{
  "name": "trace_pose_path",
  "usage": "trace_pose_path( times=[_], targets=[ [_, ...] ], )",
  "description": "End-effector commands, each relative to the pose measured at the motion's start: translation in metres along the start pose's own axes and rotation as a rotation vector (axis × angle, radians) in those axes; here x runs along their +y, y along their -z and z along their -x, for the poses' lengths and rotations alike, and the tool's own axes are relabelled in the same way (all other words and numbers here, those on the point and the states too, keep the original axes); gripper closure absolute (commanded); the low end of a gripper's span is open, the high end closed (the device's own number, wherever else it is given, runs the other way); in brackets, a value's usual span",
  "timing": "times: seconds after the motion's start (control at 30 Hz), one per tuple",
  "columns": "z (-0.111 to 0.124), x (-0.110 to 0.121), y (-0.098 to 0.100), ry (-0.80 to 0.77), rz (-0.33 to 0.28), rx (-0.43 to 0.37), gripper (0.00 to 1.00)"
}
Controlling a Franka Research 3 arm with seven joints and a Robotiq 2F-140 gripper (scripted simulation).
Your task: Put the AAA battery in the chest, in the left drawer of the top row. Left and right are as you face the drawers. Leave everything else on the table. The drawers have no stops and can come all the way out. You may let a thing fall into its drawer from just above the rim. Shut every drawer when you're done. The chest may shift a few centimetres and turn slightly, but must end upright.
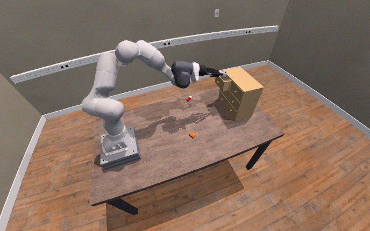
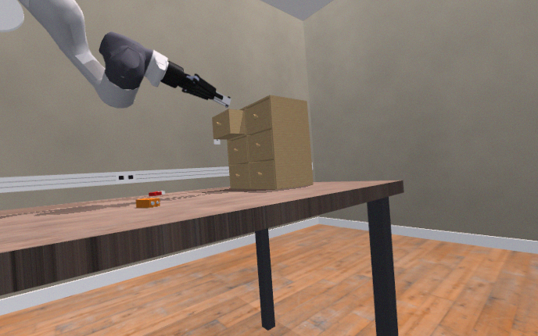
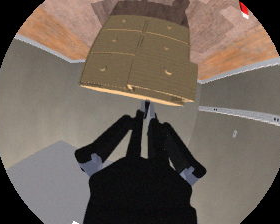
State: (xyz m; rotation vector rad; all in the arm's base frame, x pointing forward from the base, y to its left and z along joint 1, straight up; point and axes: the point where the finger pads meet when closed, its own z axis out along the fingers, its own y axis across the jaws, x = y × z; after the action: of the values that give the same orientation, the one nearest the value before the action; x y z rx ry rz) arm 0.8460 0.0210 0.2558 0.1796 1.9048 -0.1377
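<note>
The tan chest (image 1: 239, 92) stands upright at the far right of the table, with three rows of two drawers. Its top-row left drawer (image 2: 227, 123) is pulled partway out; the other drawers are closed. My gripper (image 2: 223, 99) (image 1: 222, 72) reaches out slanting down, just above this open drawer, with its tips near the chest's top front edge. The fingers are shut on a small pale grey cylinder that I take for the AAA battery (image 2: 224, 99). In the wrist view the fingers (image 3: 147, 129) point at the chest, with a thin pale strip between them.
A small red and white object (image 1: 189, 98) lies on the table left of the chest. A small orange block (image 1: 192, 135) lies near the table's middle. The arm's base (image 1: 119, 148) is at the table's left end.
</note>
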Motion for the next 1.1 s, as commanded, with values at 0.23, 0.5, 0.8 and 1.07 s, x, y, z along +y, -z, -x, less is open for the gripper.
trace_pose_path(
  times=[0.23,0.5,0.8,1.07],
  targets=[
    [-0.0001,0.0002,-0.011,-0.006,-0.001,0.009,0.87],
    [0.0002,0.0002,-0.0119,-0.006,-0.001,0.009,0.87],
    [0.0002,0.0002,-0.0119,-0.006,-0.001,0.009,0.87],
    [0.0002,0.0002,-0.0119,-0.006,-0.001,0.009,0.87]
  ],
)
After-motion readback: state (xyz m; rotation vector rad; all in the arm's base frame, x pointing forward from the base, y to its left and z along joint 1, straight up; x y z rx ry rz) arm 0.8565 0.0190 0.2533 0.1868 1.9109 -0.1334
